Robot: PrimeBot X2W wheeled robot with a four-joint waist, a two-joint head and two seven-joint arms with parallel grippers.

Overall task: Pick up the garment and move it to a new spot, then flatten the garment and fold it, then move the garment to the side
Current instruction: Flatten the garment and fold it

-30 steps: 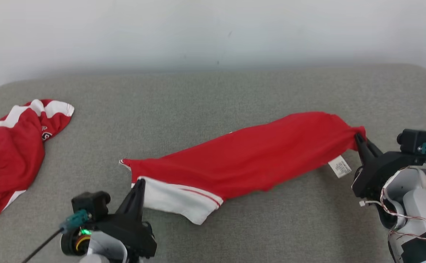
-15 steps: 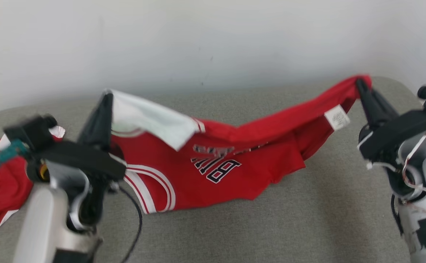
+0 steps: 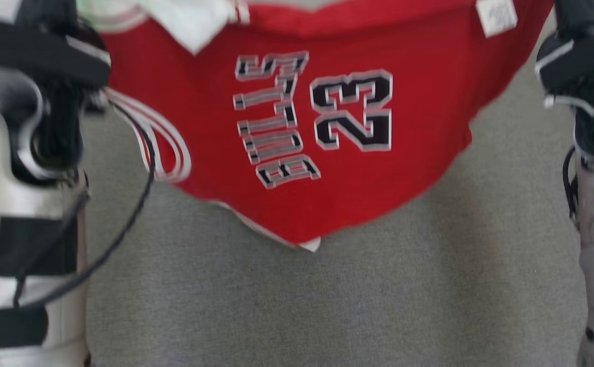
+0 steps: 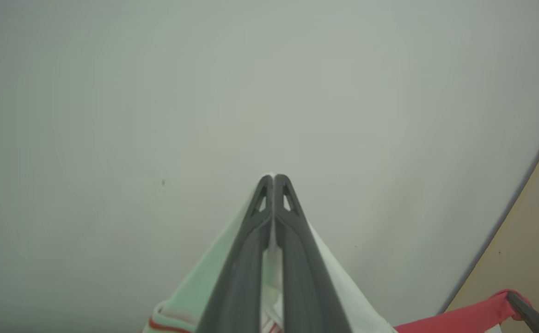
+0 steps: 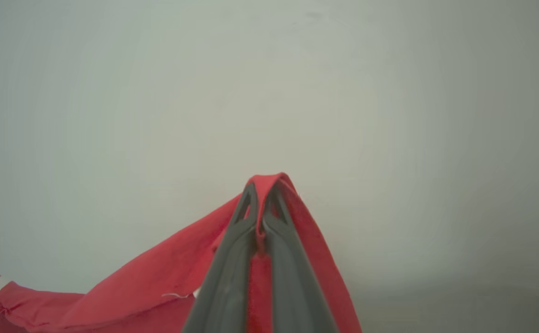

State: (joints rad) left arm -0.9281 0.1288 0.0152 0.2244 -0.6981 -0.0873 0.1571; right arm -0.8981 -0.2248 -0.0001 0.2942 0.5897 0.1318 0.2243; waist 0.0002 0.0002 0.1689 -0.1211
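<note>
The garment [image 3: 297, 127] is a red jersey with white trim, black lettering and the number 23. It hangs in the air between my two arms, sagging to a point above the grey surface [image 3: 327, 306]. In the left wrist view my left gripper [image 4: 274, 178] is shut on its white edge [image 4: 195, 296]. In the right wrist view my right gripper [image 5: 262, 189] is shut on a red fold [image 5: 158, 277] that drapes over both fingers. In the head view my left forearm [image 3: 22, 153] and right forearm [image 3: 592, 102] flank the jersey, and the fingertips are cut off at the top edge.
A grey fabric-covered surface spreads below the hanging jersey. A black cable [image 3: 124, 214] loops down from my left arm. Both wrist views face a pale plain wall [image 4: 158, 92], and a beige strip [image 4: 528, 231] lies at the right of the left wrist view.
Both arms have lifted the jersey off the surface, and it has spread so the lettering and number face the head camera. The head view has shifted, so the second red garment is no longer framed.
</note>
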